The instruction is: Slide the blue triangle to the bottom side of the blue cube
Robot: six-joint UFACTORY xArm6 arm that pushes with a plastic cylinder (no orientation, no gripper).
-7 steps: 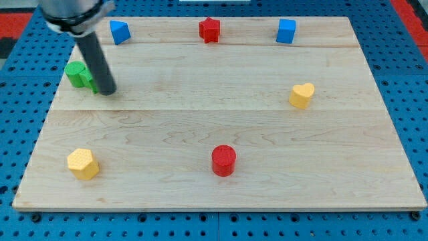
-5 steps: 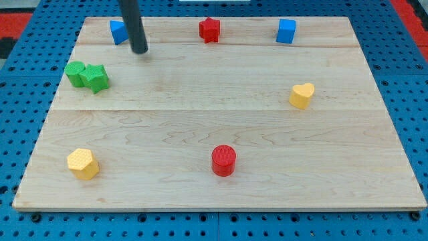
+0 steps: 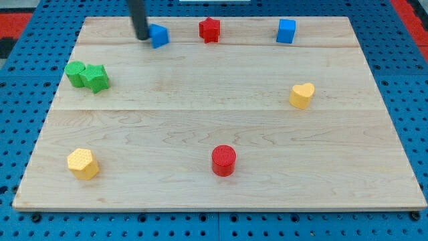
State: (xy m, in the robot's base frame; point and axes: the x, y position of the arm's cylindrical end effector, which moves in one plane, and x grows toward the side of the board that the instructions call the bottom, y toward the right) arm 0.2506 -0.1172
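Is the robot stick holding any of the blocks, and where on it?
Nothing is held: my tip has no grip. It only presses against the left side of the small blue triangle block near the wooden board's top edge.

My tip has crossed to the blue triangle's left side and pushed it rightward, toward the red star.

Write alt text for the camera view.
My tip touches the blue triangle's left side near the wooden board's top edge. The red star and blue cube sit further right.
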